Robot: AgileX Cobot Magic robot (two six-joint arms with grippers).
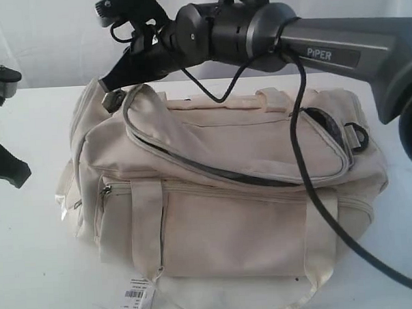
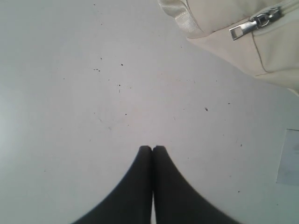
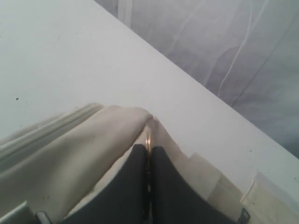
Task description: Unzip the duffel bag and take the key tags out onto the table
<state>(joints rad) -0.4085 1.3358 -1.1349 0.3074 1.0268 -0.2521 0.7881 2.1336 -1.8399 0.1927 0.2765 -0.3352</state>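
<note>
The cream duffel bag (image 1: 229,215) lies on the white table (image 1: 33,258). Its top zip is partly undone, and dark lining shows along the gap. My right gripper (image 1: 107,85) reaches across to the bag's left end. In the right wrist view it (image 3: 148,148) is shut on a thin metal zipper pull (image 3: 148,139) at the fabric fold. My left gripper (image 2: 153,148) is shut with nothing in it, above bare table left of the bag (image 2: 275,51). The key tags are hidden.
A white barcode hangtag (image 1: 133,298) lies on the table in front of the bag. A side pocket's silver zip pull (image 2: 243,29) shows near the left gripper. A black D-ring (image 1: 355,135) sits at the bag's right end. The right arm's cable (image 1: 310,184) drapes over the bag.
</note>
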